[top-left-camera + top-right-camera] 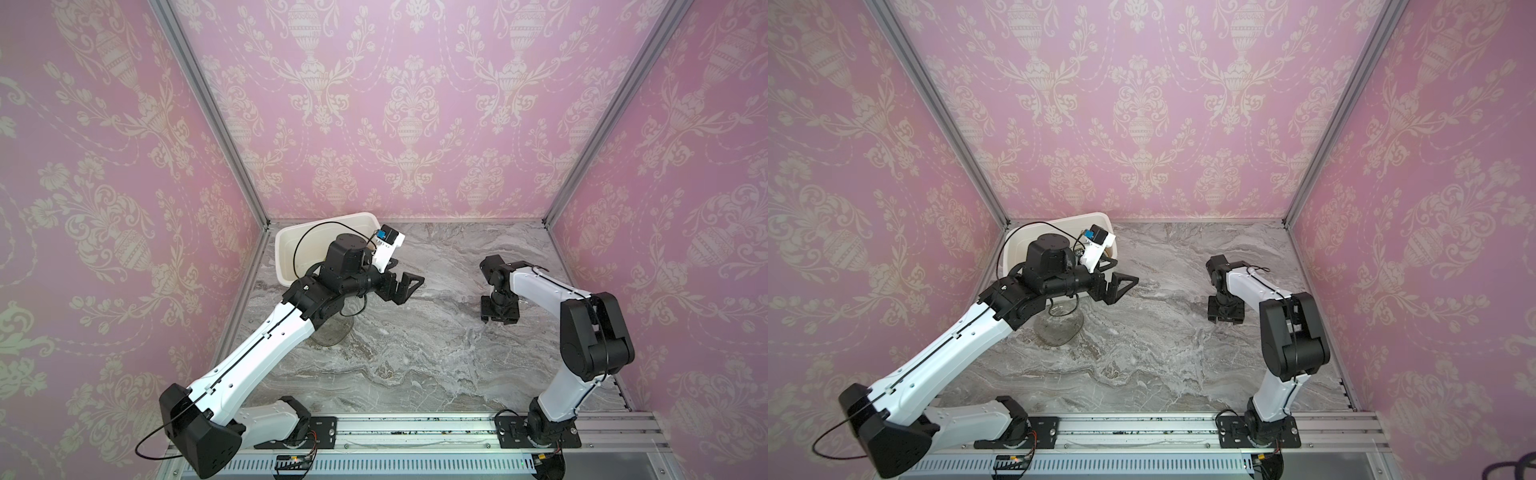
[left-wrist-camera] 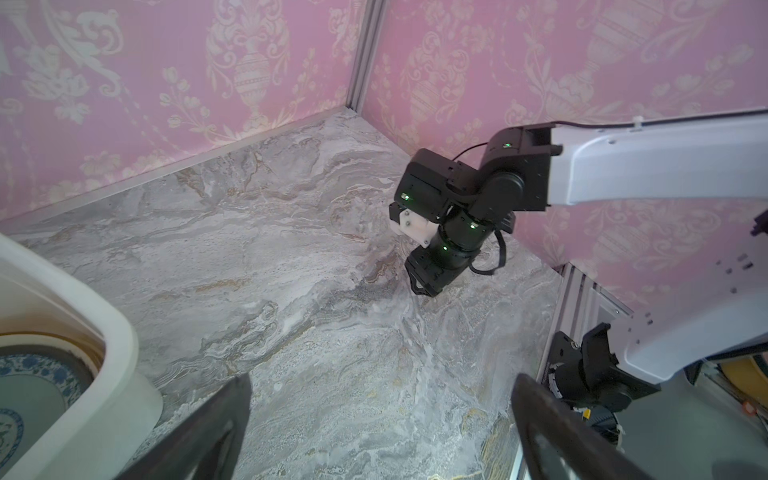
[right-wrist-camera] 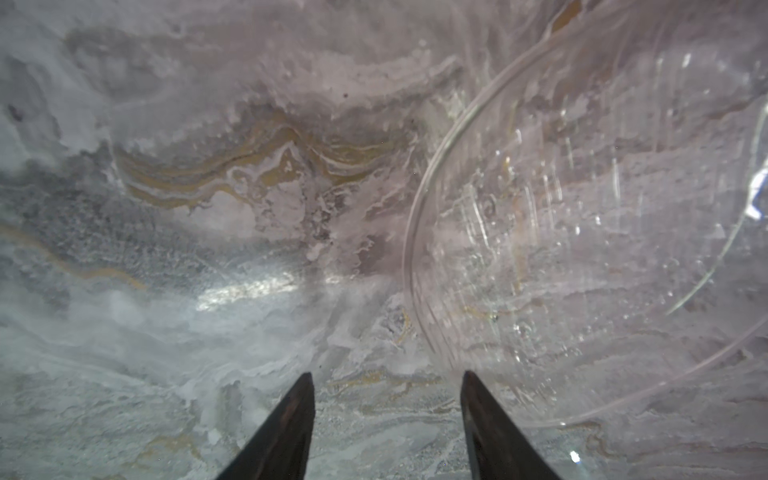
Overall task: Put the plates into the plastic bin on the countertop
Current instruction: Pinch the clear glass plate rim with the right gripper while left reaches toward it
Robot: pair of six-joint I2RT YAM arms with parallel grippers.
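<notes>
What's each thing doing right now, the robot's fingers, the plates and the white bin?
Left gripper: fingers wide open, empty.
Right gripper: fingers apart, at the clear plate's rim.
Clear plate: flat on the countertop.
Grey glass plate: on the countertop, under the left arm.
Blue-patterned plate: lying in the plastic bin.
Plastic bin: upright, open-topped.

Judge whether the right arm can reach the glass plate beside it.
Probably yes: the plate lies flat on bare countertop right beside the right gripper, whose jaws stand open; nothing lies between.
</notes>
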